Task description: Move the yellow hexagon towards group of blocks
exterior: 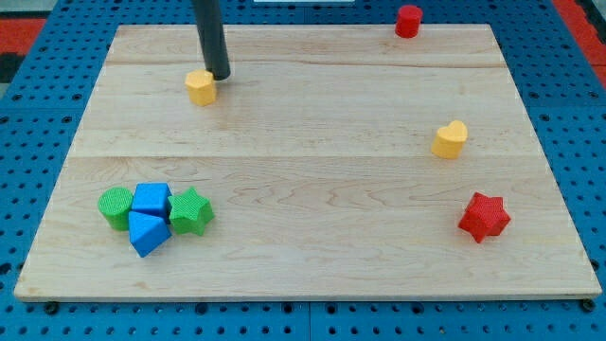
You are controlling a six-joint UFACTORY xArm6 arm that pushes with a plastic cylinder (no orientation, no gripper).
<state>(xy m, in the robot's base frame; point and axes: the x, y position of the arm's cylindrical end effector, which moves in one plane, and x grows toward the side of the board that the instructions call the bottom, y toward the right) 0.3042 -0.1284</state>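
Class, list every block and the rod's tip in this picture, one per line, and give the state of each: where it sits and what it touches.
my tip: down, at yellow hexagon's upper right edge
yellow hexagon: top left, alone
green cylinder: in bottom-left group
blue cube: in group
blue block: in group, shape unclear
green star: group's right side
yellow heart: right, alone
red star: lower right, alone
red cylinder: top edge

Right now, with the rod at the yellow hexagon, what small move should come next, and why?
Probably a short push toward the view's bottom, angled slightly left. My tip sits at the upper right edge of the yellow hexagon, and the group, green cylinder, two blue blocks and green star, lies well below it.
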